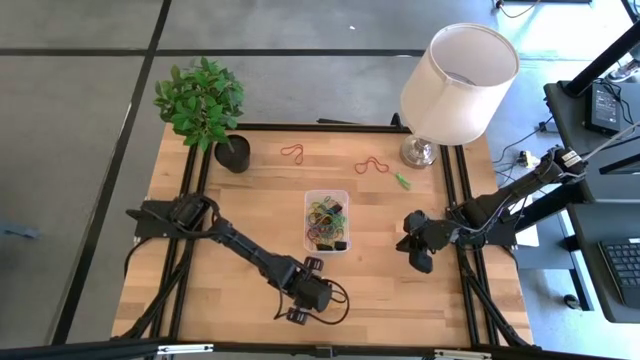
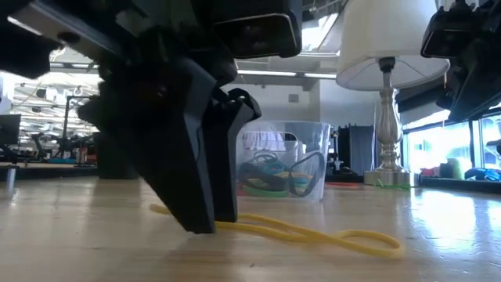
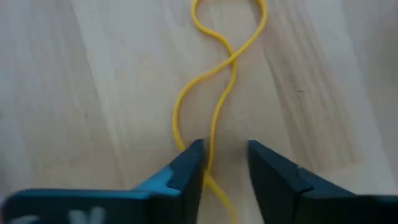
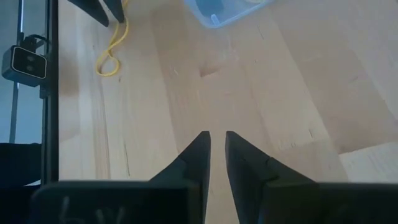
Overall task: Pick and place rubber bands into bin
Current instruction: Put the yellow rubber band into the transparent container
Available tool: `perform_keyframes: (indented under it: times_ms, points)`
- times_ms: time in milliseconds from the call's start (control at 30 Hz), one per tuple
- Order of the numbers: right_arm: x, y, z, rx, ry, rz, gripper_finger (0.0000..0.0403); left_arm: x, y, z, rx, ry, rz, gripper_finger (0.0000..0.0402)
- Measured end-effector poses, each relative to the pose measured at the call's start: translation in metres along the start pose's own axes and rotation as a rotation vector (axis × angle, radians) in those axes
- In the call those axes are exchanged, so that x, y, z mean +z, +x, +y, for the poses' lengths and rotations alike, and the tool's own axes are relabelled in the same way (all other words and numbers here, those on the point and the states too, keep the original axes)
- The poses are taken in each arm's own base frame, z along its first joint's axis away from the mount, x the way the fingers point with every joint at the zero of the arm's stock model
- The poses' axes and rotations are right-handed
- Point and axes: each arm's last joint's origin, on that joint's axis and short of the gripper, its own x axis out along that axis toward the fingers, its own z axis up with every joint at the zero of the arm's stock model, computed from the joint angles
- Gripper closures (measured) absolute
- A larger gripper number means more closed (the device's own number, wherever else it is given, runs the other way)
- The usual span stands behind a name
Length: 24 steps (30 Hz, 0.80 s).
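Clutter sits mostly along the table's (image 1: 250, 280) far edge: a plant (image 1: 200, 100) in a black pot (image 1: 233, 154) at the left corner, a lamp (image 1: 455, 85) at the right corner, and between them two loose red bands (image 1: 292, 153) and (image 1: 371, 165), with a small green band (image 1: 402, 181) just beside the lamp base. None of these lies between the arms and the bin (image 1: 326, 220), which stands near the table's middle holding a tangle of coloured bands (image 1: 327, 222).

The left gripper (image 3: 225, 163) is down at the table near the front edge, well short of the bin. Its fingers stand a little apart, straddling one end of a twisted yellow band (image 3: 214, 99) that lies flat on the wood in a figure-eight; the strand runs through the gap and is not visibly pinched. In the low view the fingertips (image 2: 200, 223) touch the table, the yellow band (image 2: 313, 233) trails out from them, and the bin (image 2: 286, 160) stands behind.

The right gripper (image 4: 217, 140) hovers over bare wood to the right of the bin, its fingers nearly together with a thin gap, holding nothing. Its wrist view shows the bin's corner (image 4: 217, 15) and the yellow band (image 4: 112, 53) farther off.
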Motion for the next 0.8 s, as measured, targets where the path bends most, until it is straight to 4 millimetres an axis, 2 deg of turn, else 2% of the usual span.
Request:
perform_keyframes:
  times_ms: [200,400,467,533,800]
  points:
    - [0.0,0.0,0.0,-0.001,-0.003,0.001,0.0349,-0.002,0.001,-0.002,0.017,-0.03,0.004,0.0387]
    - [0.0,0.0,0.0,-0.002,-0.007,0.0,0.0349,0.0,-0.024,-0.002,-0.041,-0.132,-0.007,0.04]
    - [0.0,0.0,0.0,-0.004,-0.014,0.001,0.0349,0.004,-0.046,-0.002,-0.058,-0.142,-0.055,0.0399]
    - [0.0,0.0,0.0,-0.002,-0.026,-0.001,0.0349,0.012,-0.076,0.002,-0.065,-0.179,-0.141,0.04]
    - [0.001,0.0,0.0,-0.008,-0.024,-0.018,0.0349,0.018,-0.171,0.037,0.108,-0.261,-0.413,0.04]
